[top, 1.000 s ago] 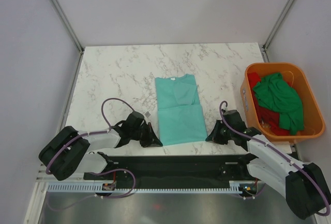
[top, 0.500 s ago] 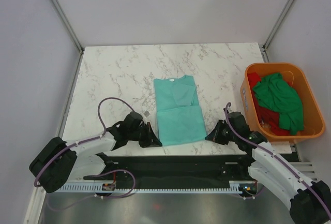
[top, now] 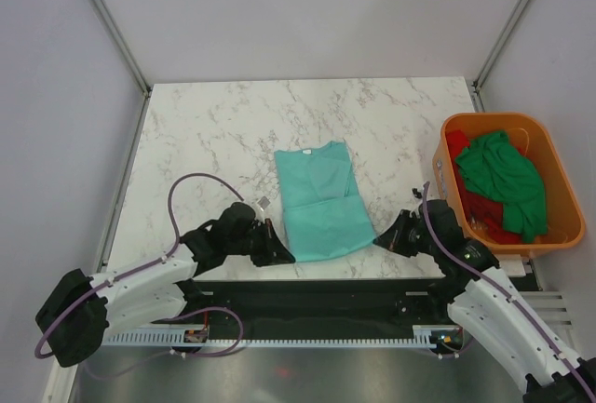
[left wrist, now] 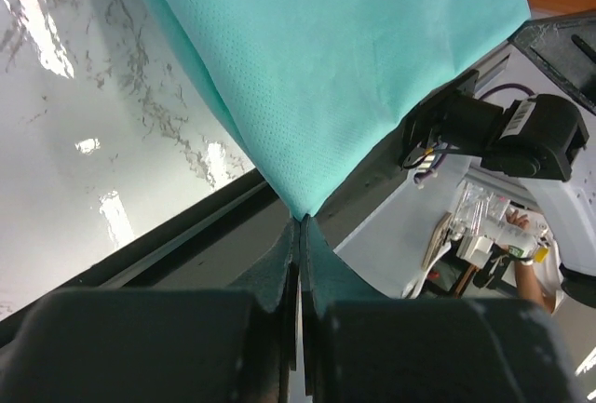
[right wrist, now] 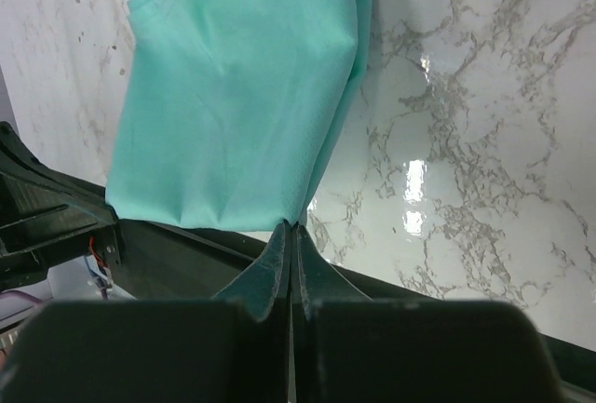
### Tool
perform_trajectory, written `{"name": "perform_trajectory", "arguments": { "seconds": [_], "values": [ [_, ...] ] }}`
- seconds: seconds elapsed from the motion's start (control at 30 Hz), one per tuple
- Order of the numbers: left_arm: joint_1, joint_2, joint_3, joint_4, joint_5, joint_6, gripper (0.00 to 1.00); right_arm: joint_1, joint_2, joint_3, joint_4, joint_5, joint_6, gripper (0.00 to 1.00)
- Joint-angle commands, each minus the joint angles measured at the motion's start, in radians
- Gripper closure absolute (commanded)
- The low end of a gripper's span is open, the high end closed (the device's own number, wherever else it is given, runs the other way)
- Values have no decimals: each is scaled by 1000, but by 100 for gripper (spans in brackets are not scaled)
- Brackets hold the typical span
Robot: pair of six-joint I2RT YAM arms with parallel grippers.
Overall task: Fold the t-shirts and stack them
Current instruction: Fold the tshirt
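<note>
- The left claw [top: 282, 256] is pinched tight on the near-left corner of the teal t-shirt [top: 321, 200]. In the left wrist view its two fingers [left wrist: 279, 259] press together, with the cloth corner caught right at their tips.
- The right claw [top: 384, 240] is likewise clamped on the near-right corner of the same shirt. The right wrist view shows the hem meeting the closed tips, with no gap between the fingers [right wrist: 272, 268].
- The teal t-shirt lies in the middle of the marble surface [top: 205, 133], folded into a long narrow panel. Its collar end points away from the arms and its hem sits close to the near edge.
- A crease crosses the shirt about halfway along, and a folded-in layer lies over its far half.
- Both arms reach low over the near edge of the surface, one at each side of the hem.
- An orange tub [top: 551, 156] stands off the right side of the surface, well apart from the teal shirt.
- Inside the tub a crumpled green t-shirt [top: 503, 175] lies on top of a red t-shirt [top: 492, 229].
</note>
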Motion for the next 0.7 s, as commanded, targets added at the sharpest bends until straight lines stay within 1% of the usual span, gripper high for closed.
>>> {"name": "perform_trajectory", "arguments": {
  "seconds": [0.0, 0.1, 0.2, 0.33, 0.4, 0.47, 0.6, 0.67],
  "values": [
    [0, -6, 109, -49, -80, -14, 98, 5, 40, 93, 18, 44, -4, 100],
    [12, 42, 180, -84, -91, 14, 98, 5, 102, 176, 36, 67, -32, 100],
    [41, 73, 240, -109, -103, 37, 98, 5, 221, 265, 70, 90, -59, 100],
    [132, 119, 319, -129, -80, 90, 98, 3, 367, 385, 108, 92, -102, 100],
    [158, 152, 371, -136, -74, 109, 98, 3, 447, 457, 122, 112, -121, 100],
    [209, 175, 411, -141, -62, 136, 98, -1, 505, 530, 136, 133, -151, 100],
    [323, 282, 537, -147, -20, 201, 98, -15, 675, 647, 159, 130, -188, 100],
    [359, 326, 597, -147, -9, 221, 98, -24, 729, 710, 177, 122, -208, 100]
  ]
}}
